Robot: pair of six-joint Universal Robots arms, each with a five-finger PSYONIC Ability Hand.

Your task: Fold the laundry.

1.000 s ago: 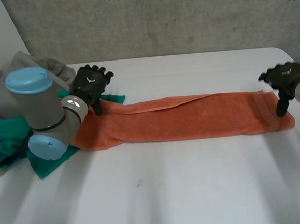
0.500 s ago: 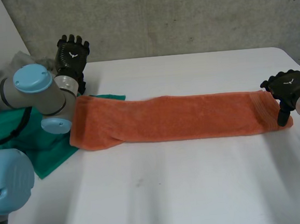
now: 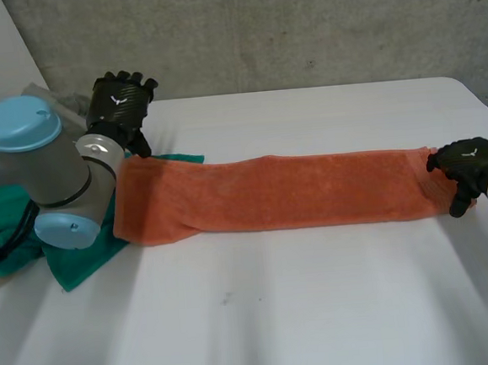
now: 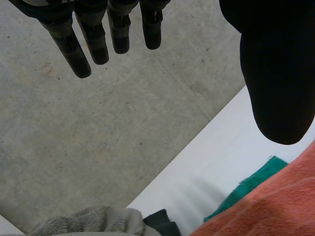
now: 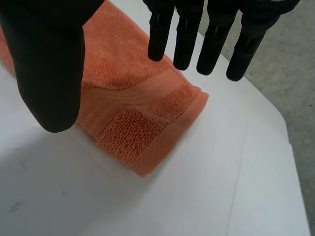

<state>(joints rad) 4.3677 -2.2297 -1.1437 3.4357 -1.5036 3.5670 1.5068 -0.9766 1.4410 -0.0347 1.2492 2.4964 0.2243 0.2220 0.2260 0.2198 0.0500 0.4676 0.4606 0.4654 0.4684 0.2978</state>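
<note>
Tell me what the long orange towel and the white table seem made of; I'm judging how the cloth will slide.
The long orange towel looks like cotton-type terry cloth: soft looped pile, with a flat woven band near its end. The white table looks like smooth matte laminate or painted board, faintly scuffed; which one, the look leaves open.

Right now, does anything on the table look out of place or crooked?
Yes. The long orange terry towel is folded into a strip, but its end near the left hand lies on top of a green cloth. That end also bulges wider than the rest of the strip, so the fold looks uneven there.
</note>
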